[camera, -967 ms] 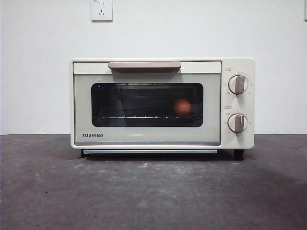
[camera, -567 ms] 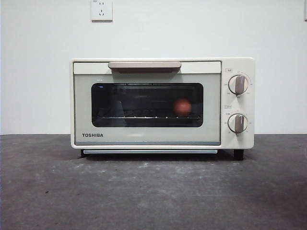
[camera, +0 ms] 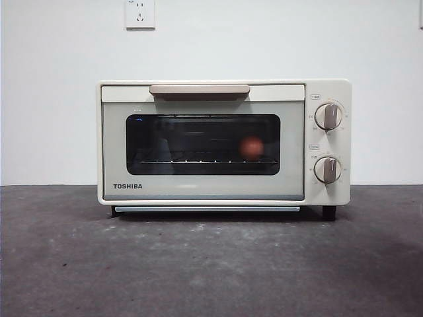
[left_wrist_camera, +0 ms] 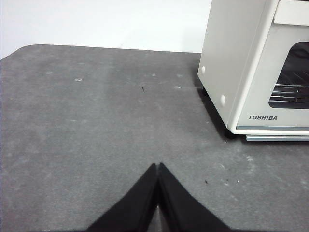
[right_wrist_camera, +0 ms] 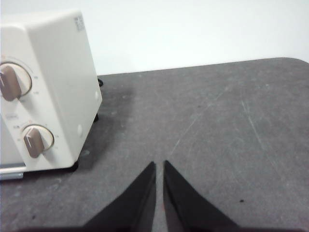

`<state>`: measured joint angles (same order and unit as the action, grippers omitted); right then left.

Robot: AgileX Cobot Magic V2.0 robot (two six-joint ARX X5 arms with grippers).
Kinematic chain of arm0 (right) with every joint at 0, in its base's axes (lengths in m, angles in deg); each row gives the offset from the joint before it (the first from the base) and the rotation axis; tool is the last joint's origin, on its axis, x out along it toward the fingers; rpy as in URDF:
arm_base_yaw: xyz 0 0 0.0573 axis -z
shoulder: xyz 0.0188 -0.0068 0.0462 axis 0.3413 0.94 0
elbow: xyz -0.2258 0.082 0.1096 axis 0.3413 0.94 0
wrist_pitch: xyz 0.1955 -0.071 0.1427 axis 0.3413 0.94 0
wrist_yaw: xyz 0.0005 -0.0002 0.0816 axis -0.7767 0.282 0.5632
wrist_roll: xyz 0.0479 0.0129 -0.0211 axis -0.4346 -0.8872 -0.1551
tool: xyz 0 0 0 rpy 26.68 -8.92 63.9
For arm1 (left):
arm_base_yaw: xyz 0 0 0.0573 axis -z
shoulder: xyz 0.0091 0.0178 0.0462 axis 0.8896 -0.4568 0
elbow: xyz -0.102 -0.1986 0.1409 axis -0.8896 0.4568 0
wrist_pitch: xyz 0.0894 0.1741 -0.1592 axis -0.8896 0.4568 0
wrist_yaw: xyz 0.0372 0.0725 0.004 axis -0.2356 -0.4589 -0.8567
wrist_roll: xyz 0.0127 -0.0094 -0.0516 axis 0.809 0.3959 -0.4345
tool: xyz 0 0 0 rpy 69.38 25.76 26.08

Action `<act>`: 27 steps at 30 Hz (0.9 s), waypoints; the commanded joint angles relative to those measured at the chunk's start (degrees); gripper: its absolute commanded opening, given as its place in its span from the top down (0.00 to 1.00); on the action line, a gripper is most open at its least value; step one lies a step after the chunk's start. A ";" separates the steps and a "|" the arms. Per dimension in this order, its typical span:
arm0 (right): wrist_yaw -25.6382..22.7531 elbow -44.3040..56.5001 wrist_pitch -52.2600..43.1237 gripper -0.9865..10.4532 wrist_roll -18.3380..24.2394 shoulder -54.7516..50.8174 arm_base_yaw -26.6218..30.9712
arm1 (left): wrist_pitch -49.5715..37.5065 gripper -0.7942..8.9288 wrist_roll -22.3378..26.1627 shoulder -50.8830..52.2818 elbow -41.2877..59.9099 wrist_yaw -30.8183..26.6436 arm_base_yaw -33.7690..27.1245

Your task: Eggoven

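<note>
egg (camera: 251, 147) on rack in oven (camera: 198, 188), door closed | L grip (left_wrist_camera: 158, 166) pressed together, empty | R grip (right_wrist_camera: 159, 164) nearly together, empty

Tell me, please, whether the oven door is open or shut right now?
Shut. The oven door sits flush and upright, handle at the top, and the egg shows only through the dark glass.

A cream TOSHIBA toaster oven (camera: 223, 142) stands at the centre of the frame on a dark grey counter (camera: 211, 264), its door shut. Behind the dark glass window, right of centre, a reddish-brown egg (camera: 251, 147) sits on the wire rack. Two knobs (camera: 328, 116) are stacked at the oven's right. A wall socket (camera: 139, 14) shows at the top.
</note>
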<state>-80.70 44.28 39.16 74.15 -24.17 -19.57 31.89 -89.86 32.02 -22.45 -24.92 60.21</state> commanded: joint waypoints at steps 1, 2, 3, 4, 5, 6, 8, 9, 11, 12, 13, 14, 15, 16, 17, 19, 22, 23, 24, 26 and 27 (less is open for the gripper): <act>-0.07 0.20 -1.53 0.91 -0.52 -0.15 -0.02 | 1.03 0.91 -0.11 0.09 1.25 0.15 -0.11; -0.07 0.20 -1.81 0.91 -0.52 -0.15 -0.02 | 1.03 0.91 -0.11 0.09 1.25 0.15 -0.11; -0.07 0.20 -1.97 0.91 -0.52 -0.15 -0.02 | 1.03 0.91 -0.11 0.09 1.25 0.15 -0.11; -0.07 0.20 -1.99 0.91 -0.50 -0.15 -0.02 | 1.03 0.91 -0.11 0.09 1.25 0.15 -0.11; -0.07 0.20 -1.99 0.91 -0.50 -0.15 -0.02 | 1.03 0.91 -0.09 0.09 1.25 0.15 -0.11; -0.07 0.20 -1.99 0.91 -0.52 -0.15 -0.02 | 1.03 0.91 -0.09 0.09 1.25 0.15 -0.11; -0.07 0.20 -1.99 0.91 -0.50 -0.15 -0.02 | 1.03 0.91 -0.11 0.09 1.25 0.15 -0.11; -0.07 0.20 -1.99 0.91 -0.52 -0.15 -0.02 | 1.03 0.91 -0.11 0.09 1.25 0.15 -0.11; -0.07 0.20 -1.99 0.91 -0.52 -0.15 -0.02 | 1.03 0.91 -0.09 0.09 1.25 0.15 -0.11; -0.07 0.20 -1.99 0.91 -0.50 -0.15 -0.02 | 1.03 0.91 -0.11 0.09 1.25 0.15 -0.11; -0.07 0.20 -1.99 0.91 -0.50 -0.15 -0.02 | 1.03 0.91 -0.09 0.09 1.25 0.15 -0.11; -0.07 0.20 -1.99 0.91 -0.52 -0.15 -0.02 | 1.03 0.91 -0.09 0.09 1.25 0.15 -0.11; -0.07 0.20 -1.99 0.91 -0.50 -0.15 -0.02 | 1.03 0.91 -0.11 0.09 1.25 0.15 -0.11; -0.07 0.20 -1.99 0.91 -0.52 -0.15 -0.02 | 1.03 0.91 -0.11 0.09 1.25 0.15 -0.11; -0.07 0.20 -1.99 0.91 -0.52 -0.15 -0.02 | 1.03 0.91 -0.11 0.09 1.25 0.15 -0.11; -0.07 0.20 -1.99 0.91 -0.52 -0.15 -0.02 | 1.03 0.91 -0.11 0.09 1.25 0.15 -0.11; -0.07 0.20 -1.99 0.91 -0.50 -0.15 -0.02 | 1.03 0.91 -0.09 0.09 1.25 0.15 -0.11; -0.07 0.20 -1.99 0.91 -0.52 -0.15 -0.02 | 1.03 0.91 -0.11 0.09 1.25 0.15 -0.11; -0.07 0.20 -1.99 0.91 -0.50 -0.15 -0.02 | 1.03 0.91 -0.09 0.09 1.25 0.15 -0.11; -0.07 0.20 -1.99 0.91 -0.52 -0.15 -0.02 | 1.03 0.91 -0.09 0.09 1.25 0.15 -0.11; -0.07 0.20 -1.99 0.91 -0.50 -0.15 -0.02 | 1.03 0.91 -0.09 0.09 1.25 0.15 -0.11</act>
<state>-80.70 44.28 37.76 74.15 -24.17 -19.57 31.89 -89.86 32.02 -22.45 -24.92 60.21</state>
